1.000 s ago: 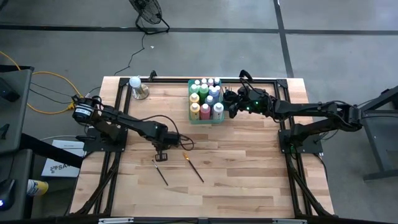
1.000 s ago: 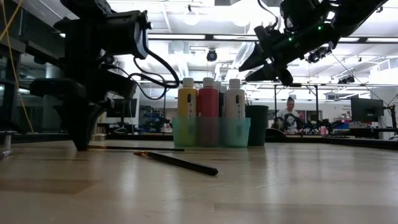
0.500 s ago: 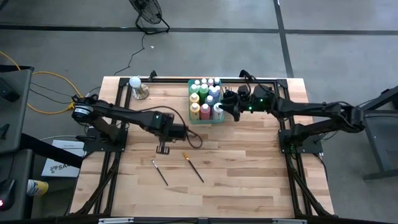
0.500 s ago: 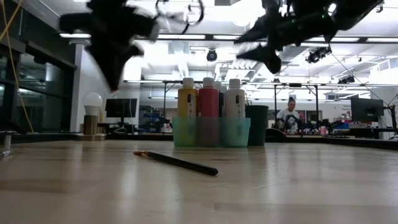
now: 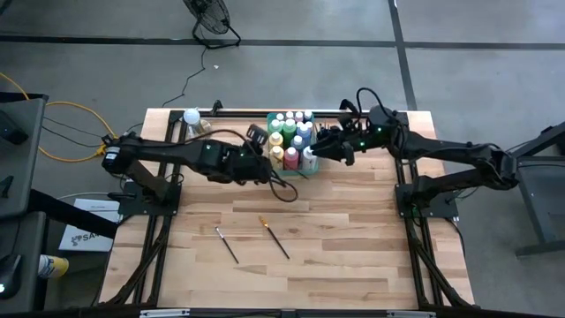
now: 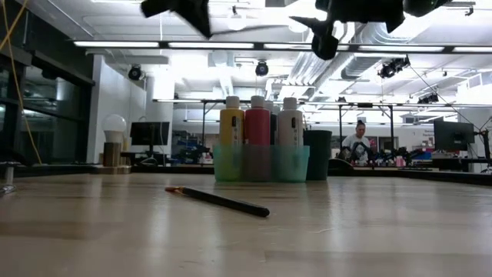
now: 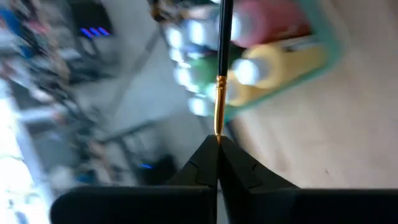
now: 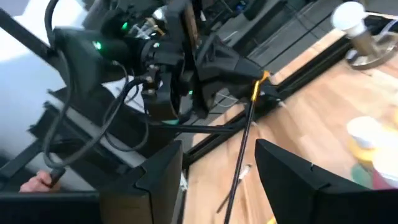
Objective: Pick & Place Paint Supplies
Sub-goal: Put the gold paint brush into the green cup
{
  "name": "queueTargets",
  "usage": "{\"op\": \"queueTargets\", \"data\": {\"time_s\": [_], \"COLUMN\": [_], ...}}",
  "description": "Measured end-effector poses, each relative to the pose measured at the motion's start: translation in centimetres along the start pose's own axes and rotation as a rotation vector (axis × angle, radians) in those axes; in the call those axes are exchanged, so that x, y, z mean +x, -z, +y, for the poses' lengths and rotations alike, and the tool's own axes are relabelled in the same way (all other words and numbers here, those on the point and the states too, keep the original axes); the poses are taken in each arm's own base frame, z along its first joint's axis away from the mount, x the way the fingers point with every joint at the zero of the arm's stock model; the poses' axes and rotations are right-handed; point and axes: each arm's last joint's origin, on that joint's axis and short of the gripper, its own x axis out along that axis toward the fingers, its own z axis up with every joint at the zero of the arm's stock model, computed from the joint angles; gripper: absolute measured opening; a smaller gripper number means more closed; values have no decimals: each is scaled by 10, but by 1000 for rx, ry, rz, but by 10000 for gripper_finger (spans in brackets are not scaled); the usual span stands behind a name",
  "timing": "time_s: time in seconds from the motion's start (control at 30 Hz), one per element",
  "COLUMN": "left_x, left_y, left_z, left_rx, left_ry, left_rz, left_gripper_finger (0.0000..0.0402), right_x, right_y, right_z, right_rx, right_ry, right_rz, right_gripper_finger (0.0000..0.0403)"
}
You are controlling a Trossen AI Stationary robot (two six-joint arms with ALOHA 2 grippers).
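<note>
- Left gripper point(image 5: 257, 140) is raised just beside the teal bin's point(image 5: 275, 172) left edge; fingers are pinched on a dark-handled paintbrush point(image 7: 222, 56) at its gold ferrule end, handle pointing toward the bottles.
- Right gripper point(image 5: 328, 147) hangs w/ fingers spread at the bin's right side, above the white bottle point(image 5: 310, 156); nothing is held.
- Bin is packed w/ white-capped bottles, e.g. yellow bottle point(image 5: 276, 156); a free gap should be picked before the brush is lowered upright, judged best.
- Arms are close over the bin; a clash should be avoided, one arm moved at a time.
- Two brushes are left on the table point(image 5: 353, 238): orange-tipped brush point(image 5: 274, 237), dark brush point(image 5: 228, 244).
</note>
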Motion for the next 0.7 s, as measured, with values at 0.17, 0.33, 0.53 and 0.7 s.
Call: {"op": "queueTargets", "data": {"time_s": [0.17, 0.33, 0.53, 0.7], "left_x": [-11, -17, -20, -22], "left_y": [-8, -21, -30, -36], "left_z": [22, 36, 46, 52], "left_rx": [207, 357, 480, 564], "left_ry": [-134, -269, -377, -441], "left_rz": [-65, -128, -148, -174], "left_gripper_finger": [0, 0, 0, 0], "right_x": [-3, -8, -8, 2], "right_y": [-13, -23, -23, -20], "right_z": [4, 4, 4, 1], "right_rx": [8, 41, 109, 128], "right_ry": [4, 21, -38, -93], "right_rz": [0, -16, 41, 81], "right_gripper_finger": [197, 197, 197, 197]}}
